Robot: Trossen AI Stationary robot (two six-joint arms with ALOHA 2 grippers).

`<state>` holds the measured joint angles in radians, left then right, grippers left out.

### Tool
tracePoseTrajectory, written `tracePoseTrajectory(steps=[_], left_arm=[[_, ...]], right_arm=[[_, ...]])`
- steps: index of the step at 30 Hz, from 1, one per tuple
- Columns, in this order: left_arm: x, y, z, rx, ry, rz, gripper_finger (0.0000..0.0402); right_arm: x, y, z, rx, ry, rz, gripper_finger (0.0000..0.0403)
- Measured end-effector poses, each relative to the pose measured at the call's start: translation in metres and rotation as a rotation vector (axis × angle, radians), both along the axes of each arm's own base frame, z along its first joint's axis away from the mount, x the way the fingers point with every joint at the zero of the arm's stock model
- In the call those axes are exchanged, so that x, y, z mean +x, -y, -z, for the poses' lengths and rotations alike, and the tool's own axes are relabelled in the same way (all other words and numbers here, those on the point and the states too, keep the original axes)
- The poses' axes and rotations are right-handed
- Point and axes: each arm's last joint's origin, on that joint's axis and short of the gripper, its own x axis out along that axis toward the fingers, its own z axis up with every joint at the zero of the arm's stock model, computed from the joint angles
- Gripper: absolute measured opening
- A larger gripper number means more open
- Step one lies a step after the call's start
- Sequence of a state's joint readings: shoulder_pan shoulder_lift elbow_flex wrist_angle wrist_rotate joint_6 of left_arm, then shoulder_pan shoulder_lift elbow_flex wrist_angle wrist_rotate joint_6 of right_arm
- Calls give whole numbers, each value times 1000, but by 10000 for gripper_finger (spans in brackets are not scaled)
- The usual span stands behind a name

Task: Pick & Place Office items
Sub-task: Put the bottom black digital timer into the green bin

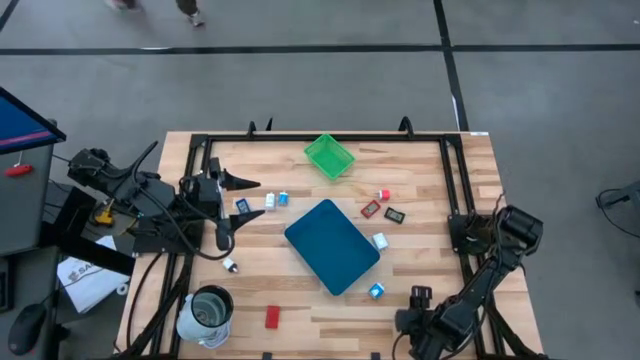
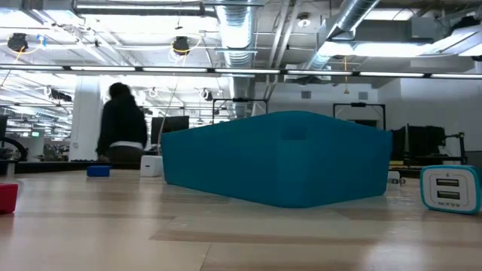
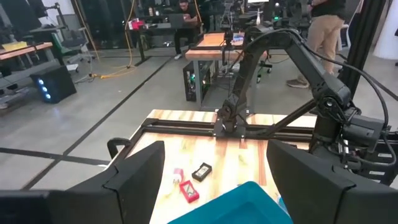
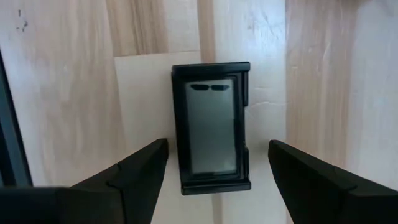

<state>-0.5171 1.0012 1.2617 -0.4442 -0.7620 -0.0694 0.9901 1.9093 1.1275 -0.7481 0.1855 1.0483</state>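
in the high view the teal board point(image 1: 332, 245) lay tilted at the centre of the wooden table point(image 1: 300, 310), with the green mesh basket point(image 1: 329, 156) above it near the top rail. the office items were scattered around the board: two small white-and-blue blocks point(image 1: 276, 200) and a dark blue piece point(image 1: 241, 205) to its upper left, a red piece point(image 1: 384, 195), a red rectangle point(image 1: 371, 209) and a flat black rectangle point(image 1: 395, 214) to its upper right, a white block point(image 1: 381, 241) touching its right edge, a blue-and-white block point(image 1: 376, 291) just below it, and a red block point(image 1: 272, 316) near the bottom edge. a metal cup point(image 1: 206, 314) stood at the lower left. the left gripper point(image 1: 240, 200) sat at the left of the frame, fingers spread apart and holding nothing. the right gripper point(image 1: 418, 298) was at the lower right, beside the blue-and-white block.

in the low view the teal board point(image 2: 279, 156) filled the middle, a white-and-blue block point(image 2: 449, 188) stood at the right edge, a red piece point(image 2: 7, 197) at the left edge, and a person point(image 2: 123, 124) in dark clothing was seen in the room behind.

in the left wrist view the left gripper's fingers point(image 3: 140, 177) stood apart and empty, with a red rectangle point(image 3: 189, 190) and a black rectangle point(image 3: 201, 172) between them farther off, and the board's corner point(image 3: 249, 205) at the bottom.

in the right wrist view the right gripper point(image 4: 216, 168) was released, fingers wide on either side of a flat black rectangle point(image 4: 211, 127) lying on the wood, not touching it.
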Motion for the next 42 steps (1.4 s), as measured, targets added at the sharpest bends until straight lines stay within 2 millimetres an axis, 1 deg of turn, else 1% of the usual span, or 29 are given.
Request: tracePoseTrajectory(steps=[3,6,8,12,13,17,21,23,26,29,32,34,37,39,42], left_arm=[[0,0,0,-20,6,-3,278],[0,0,0,-37,11,-5,278],[0,0,0,-44,13,-6,278],[0,0,0,-48,13,-6,278],[1,0,0,-49,13,-7,278],[2,1,1,-63,8,2,278],[6,5,7,-75,-7,32,278],[10,7,13,-78,-27,40,278],[21,14,22,-79,-41,70,278],[37,24,33,-72,-77,113,278],[57,34,48,-11,-134,139,278],[70,41,57,40,-153,153,278],[87,48,64,96,-140,157,278],[95,48,69,117,-145,150,278],[100,42,70,115,-143,123,278]], right_arm=[[-1,-1,6,-17,-7,5,270],[-1,-2,7,-18,0,28,245],[0,-3,8,-16,9,29,216],[1,-3,8,-8,16,31,147],[1,-3,8,-5,18,31,137],[1,-4,3,27,37,42,139],[1,-3,-11,96,76,75,139],[3,-2,-24,141,107,81,139],[4,2,-51,232,164,94,139],[7,12,-78,312,217,118,139],[13,28,-110,410,301,142,139],[18,43,-128,457,356,170,139],[25,66,-152,498,447,225,139],[31,84,-164,500,513,283,139],[43,114,-175,480,590,377,139]])
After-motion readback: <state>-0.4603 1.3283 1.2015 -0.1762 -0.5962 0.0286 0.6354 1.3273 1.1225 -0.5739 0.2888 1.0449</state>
